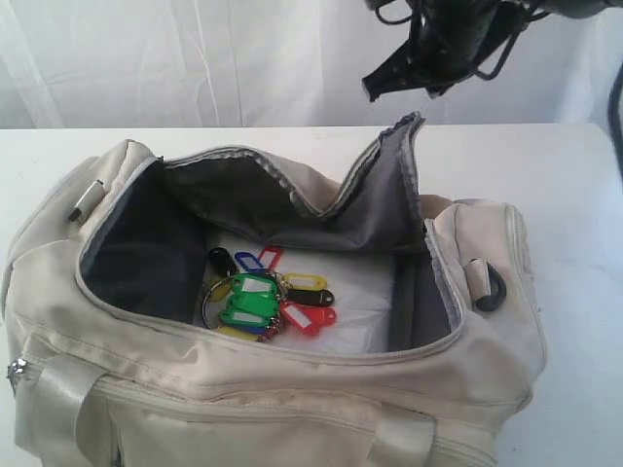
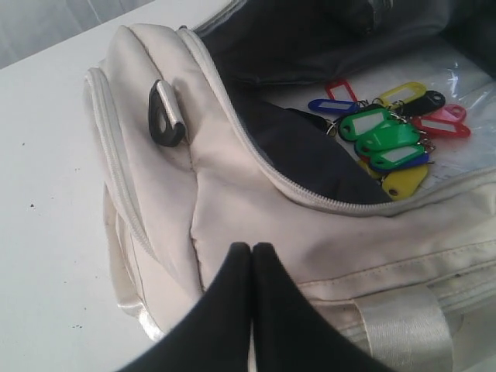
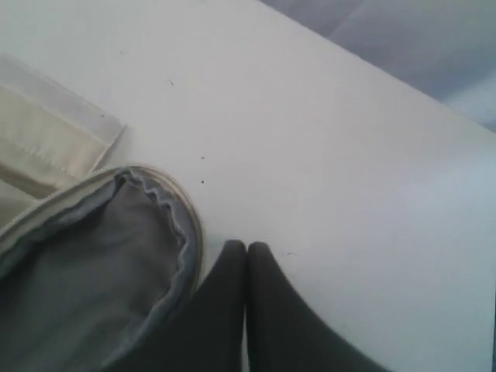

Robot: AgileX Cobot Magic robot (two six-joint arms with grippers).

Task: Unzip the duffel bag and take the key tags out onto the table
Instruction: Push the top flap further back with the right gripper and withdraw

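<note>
Bright, even light, soft focus, washed-out whites

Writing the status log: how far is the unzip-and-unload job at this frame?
Done: the duffel bag is unzipped, flap raised. In hand: nothing; left claw and right claw are both shut and empty. To do: key tags lie inside the bag, none on the table.

The left tool [image 2: 252, 249] has two matte black fingers [image 2: 217, 318], smooth and broad at the base, tapering to rounded tips with a thin seam between them. The right tool [image 3: 246, 249] looks the same. Behind its wedge-shaped fingers sits a bulky black housing [image 1: 456, 31] with thin looped wires, and a thick dark cable [image 1: 616, 107] runs beside it.
</note>
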